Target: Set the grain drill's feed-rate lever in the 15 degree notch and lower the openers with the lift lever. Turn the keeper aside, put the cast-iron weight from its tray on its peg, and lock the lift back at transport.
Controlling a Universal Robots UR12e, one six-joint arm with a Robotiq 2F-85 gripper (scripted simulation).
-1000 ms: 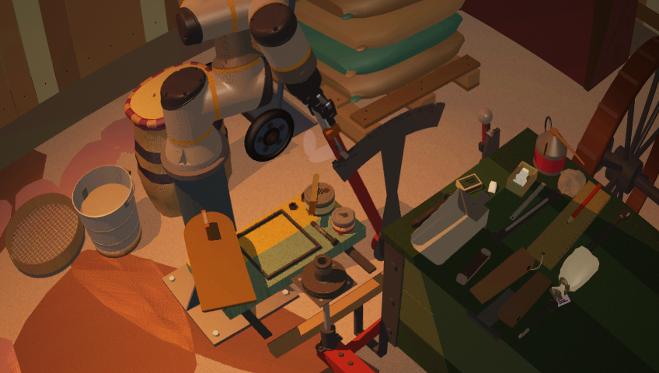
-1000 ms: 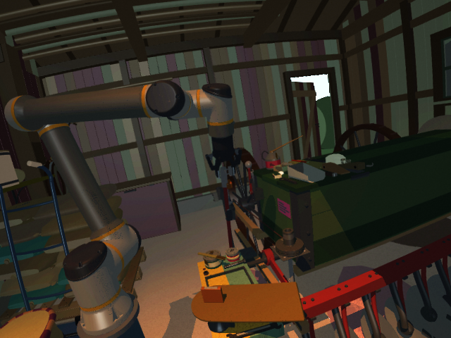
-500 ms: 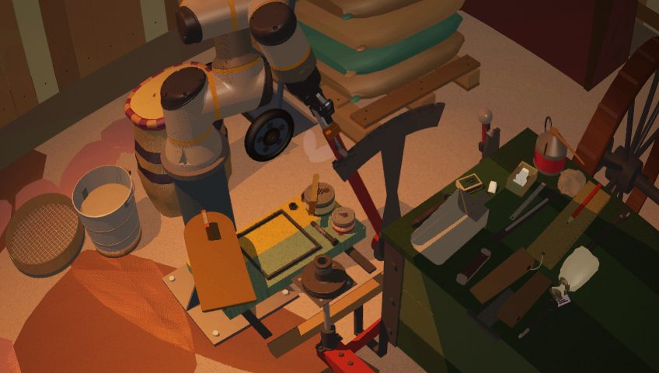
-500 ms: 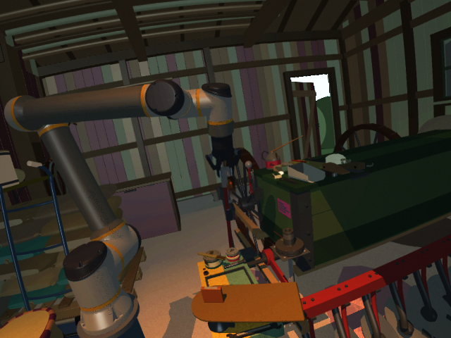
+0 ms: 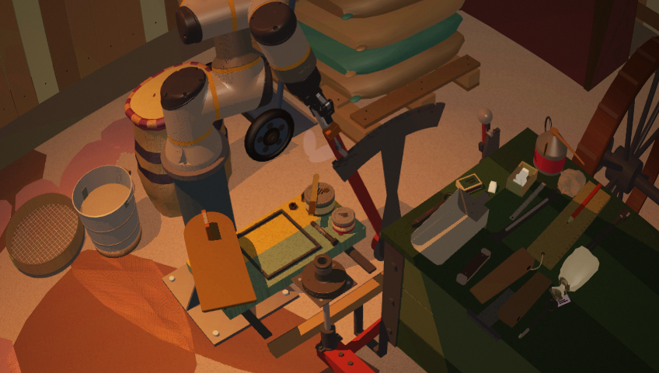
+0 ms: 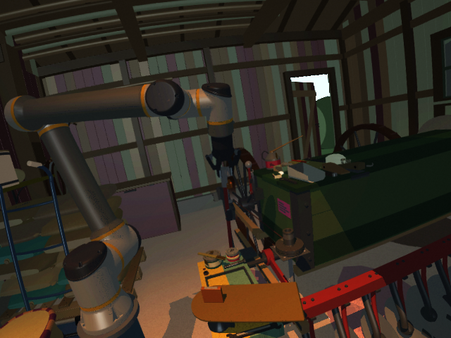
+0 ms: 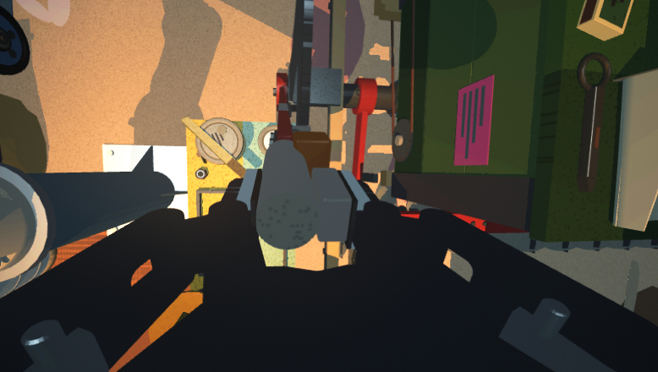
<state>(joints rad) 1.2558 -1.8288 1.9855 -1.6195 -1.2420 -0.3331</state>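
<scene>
The tall red lift lever (image 5: pixel 356 185) rises beside the dark notched sector (image 5: pixel 388 134), and my gripper (image 5: pixel 327 124) (image 6: pixel 225 174) (image 7: pixel 302 203) is closed around the grey grip at its top, the fingers on either side of that grip in the wrist camera. The feed-rate lever (image 5: pixel 484 125) with its round knob stands at the green hopper's corner. Down on the yellow-green tray (image 5: pixel 286 235) sit the cast-iron weight (image 5: pixel 343 220) and a second disc with a wooden keeper bar (image 5: pixel 315 188) across it. The peg (image 5: pixel 323 272) stands on its plate near the tray.
Stacked sacks on a pallet (image 5: pixel 393 51) lie behind the work, with a hand truck wheel (image 5: pixel 269 135) beside my arm. The green hopper lid (image 5: pixel 532 240) is strewn with tools. An orange paddle board (image 5: pixel 217 259), a bucket (image 5: pixel 107 208) and a sieve (image 5: pixel 41 233) lie to the left.
</scene>
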